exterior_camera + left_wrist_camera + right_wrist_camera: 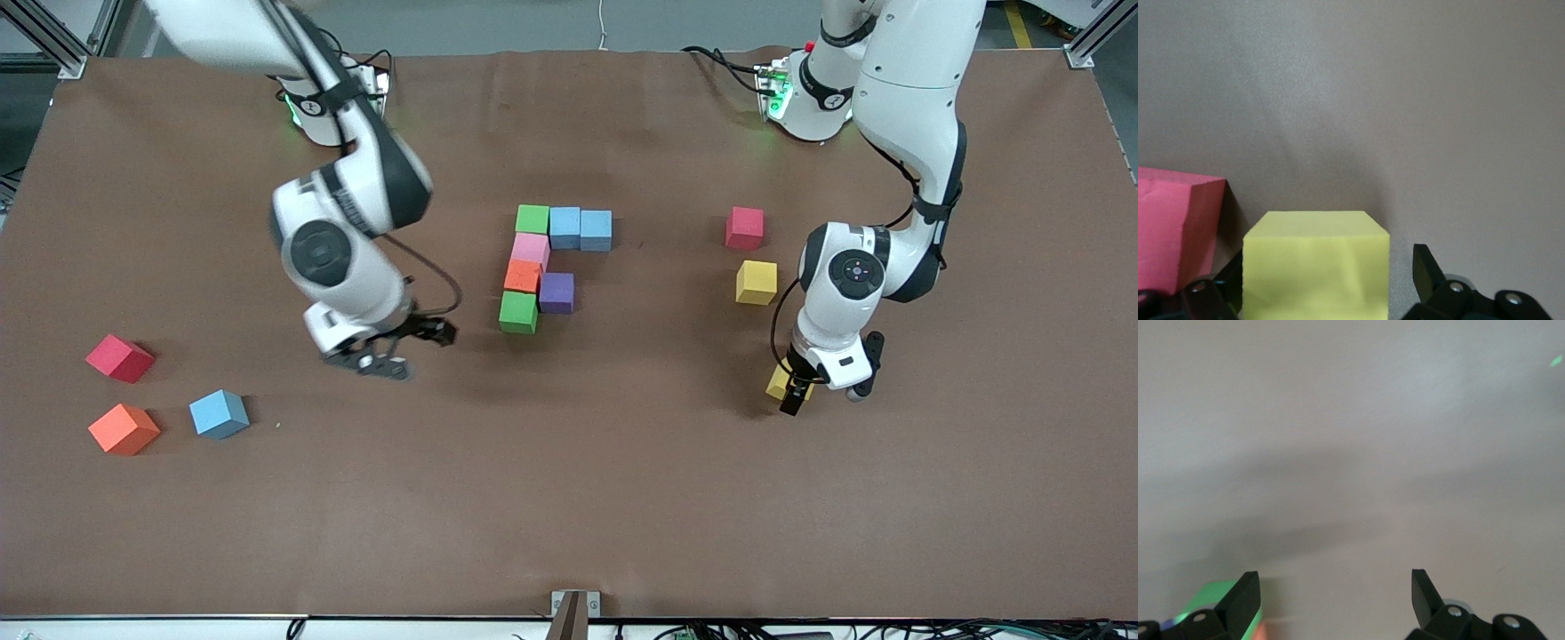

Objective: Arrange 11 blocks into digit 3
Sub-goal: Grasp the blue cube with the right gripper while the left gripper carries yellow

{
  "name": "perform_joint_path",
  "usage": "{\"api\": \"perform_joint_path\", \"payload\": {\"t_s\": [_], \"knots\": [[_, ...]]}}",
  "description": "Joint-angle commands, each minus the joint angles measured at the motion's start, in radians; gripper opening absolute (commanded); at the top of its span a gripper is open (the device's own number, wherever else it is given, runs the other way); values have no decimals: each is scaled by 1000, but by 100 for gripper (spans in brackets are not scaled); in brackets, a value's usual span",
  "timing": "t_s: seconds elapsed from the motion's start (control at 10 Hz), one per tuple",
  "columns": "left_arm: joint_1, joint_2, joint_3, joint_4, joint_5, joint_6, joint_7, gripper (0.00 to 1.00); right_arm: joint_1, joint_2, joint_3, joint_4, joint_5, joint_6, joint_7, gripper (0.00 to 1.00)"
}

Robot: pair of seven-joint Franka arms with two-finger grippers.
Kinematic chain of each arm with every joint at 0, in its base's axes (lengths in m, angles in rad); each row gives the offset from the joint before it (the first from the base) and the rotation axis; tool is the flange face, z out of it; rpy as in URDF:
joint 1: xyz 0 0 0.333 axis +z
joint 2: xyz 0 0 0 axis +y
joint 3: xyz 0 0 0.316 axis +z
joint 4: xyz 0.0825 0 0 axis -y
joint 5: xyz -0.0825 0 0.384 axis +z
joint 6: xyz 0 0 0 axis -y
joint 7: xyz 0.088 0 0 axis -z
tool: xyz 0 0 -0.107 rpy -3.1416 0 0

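Seven blocks form a partial figure mid-table: green (532, 219), blue (564, 227) and blue (596, 229) in a row, then pink (531, 249), orange (523, 276) and green (518, 312) down one side, with purple (556, 292) beside them. My left gripper (788, 392) is low at the table, open, with its fingers on either side of a yellow block (780, 381). In the left wrist view this gripper (1328, 267) has the yellow block (1315, 263) between its fingers, with a gap at one finger. My right gripper (409, 351) is open and empty beside the figure, toward the right arm's end; the right wrist view shows it (1335, 587) open over bare table.
A red block (744, 227) and a yellow block (756, 282) lie loose toward the left arm's end. A red block (120, 357), an orange block (124, 428) and a blue block (220, 413) lie loose at the right arm's end. A red block's face (1171, 227) shows in the left wrist view.
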Motion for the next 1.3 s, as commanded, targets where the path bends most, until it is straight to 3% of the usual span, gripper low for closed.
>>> {"api": "perform_joint_path", "payload": {"t_s": [0.0,0.1,0.2,0.5,0.8,1.2], "knots": [[11,20,-2,15,5,7,-10,61,-169,-17,19,-85,-25,81,-209,100],[13,19,-2,15,5,5,-8,31,-221,-13,18,-109,-27,143,-267,100],[3,14,-3,15,5,-2,-10,24,-264,-12,18,-129,-57,186,-314,100],[-22,-15,-45,20,5,-37,-138,20,-375,-1,18,-166,-128,297,-530,100],[-163,-29,-37,72,16,-204,-392,20,-455,43,19,-154,-128,402,-744,100],[-320,-29,-31,113,94,-372,-788,20,-490,109,18,-71,-130,407,-968,100]]}}
